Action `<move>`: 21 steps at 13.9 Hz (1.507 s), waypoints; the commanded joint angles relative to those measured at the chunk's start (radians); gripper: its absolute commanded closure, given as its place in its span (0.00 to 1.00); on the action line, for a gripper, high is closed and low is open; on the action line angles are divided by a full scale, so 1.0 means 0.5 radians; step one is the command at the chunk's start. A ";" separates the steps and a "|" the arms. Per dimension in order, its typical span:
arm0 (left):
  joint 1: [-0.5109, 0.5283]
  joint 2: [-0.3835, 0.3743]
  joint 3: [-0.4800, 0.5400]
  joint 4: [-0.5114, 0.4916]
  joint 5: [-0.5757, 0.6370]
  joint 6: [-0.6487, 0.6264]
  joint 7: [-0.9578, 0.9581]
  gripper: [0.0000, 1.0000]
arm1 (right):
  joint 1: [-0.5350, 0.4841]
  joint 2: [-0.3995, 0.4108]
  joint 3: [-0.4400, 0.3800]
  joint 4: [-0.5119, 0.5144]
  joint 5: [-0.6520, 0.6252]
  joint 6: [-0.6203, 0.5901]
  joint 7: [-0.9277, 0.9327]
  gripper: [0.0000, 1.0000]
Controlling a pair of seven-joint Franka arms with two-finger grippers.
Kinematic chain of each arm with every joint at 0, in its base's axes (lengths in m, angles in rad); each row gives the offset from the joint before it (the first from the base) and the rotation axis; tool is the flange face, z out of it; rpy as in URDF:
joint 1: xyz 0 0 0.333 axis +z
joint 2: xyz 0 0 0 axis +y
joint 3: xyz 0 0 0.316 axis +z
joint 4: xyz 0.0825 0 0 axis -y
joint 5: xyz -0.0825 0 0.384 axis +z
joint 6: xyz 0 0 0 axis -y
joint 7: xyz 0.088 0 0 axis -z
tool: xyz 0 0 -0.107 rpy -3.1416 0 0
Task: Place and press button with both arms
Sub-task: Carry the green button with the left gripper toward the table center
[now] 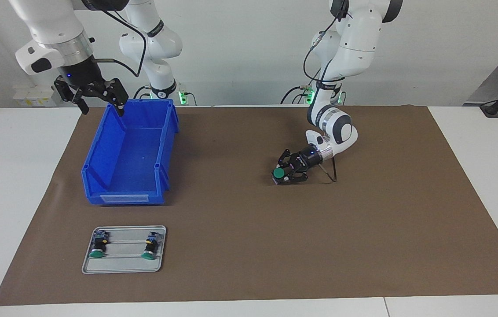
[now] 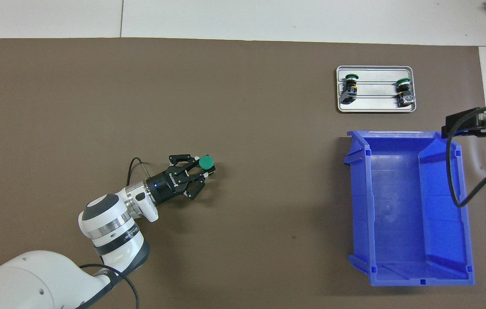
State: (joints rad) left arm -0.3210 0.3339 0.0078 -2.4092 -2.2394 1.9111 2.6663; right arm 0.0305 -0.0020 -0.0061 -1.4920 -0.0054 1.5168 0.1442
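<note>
Low over the brown mat, toward the left arm's end of the table, the left gripper pinches the button by its black body. The green cap faces up and slightly away from the robots, so the button's long axis stands close to upright, tilted a little, with the rear block at the bottom just above or touching the mat; which of the two cannot be told.

Judging from the task, the step in hand is setting the button down so the other arm can press it. Doing it well likely means bringing the rear block flat onto the mat, straightening the axis to vertical, and holding the body firmly so the cap stays clear of the fingers and open from above.

Well apart from the left gripper, toward the right arm's end, sits a blue bin, empty. Farther from the robots than the bin lies a grey tray carrying two spare buttons, lying on their sides with caps pointing away from the robots.

Above the bin's corner farthest from the robots the right gripper waits, its fingers spread and holding nothing.
</note>
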 commanded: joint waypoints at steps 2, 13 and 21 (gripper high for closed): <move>-0.002 -0.125 0.021 -0.210 -0.037 -0.138 0.168 0.73 | -0.021 -0.008 0.009 -0.007 0.051 -0.018 -0.046 0.00; -0.030 -0.146 0.021 -0.308 0.003 -0.101 0.306 0.62 | -0.021 -0.008 0.009 -0.007 0.051 -0.018 -0.046 0.00; -0.027 -0.146 0.018 -0.308 0.006 -0.089 0.309 0.40 | -0.021 -0.008 0.009 -0.007 0.048 -0.018 -0.046 0.00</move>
State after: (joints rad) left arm -0.3232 0.2769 0.0092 -2.5359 -2.2339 1.8669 2.7330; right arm 0.0305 -0.0020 -0.0061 -1.4920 -0.0054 1.5168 0.1442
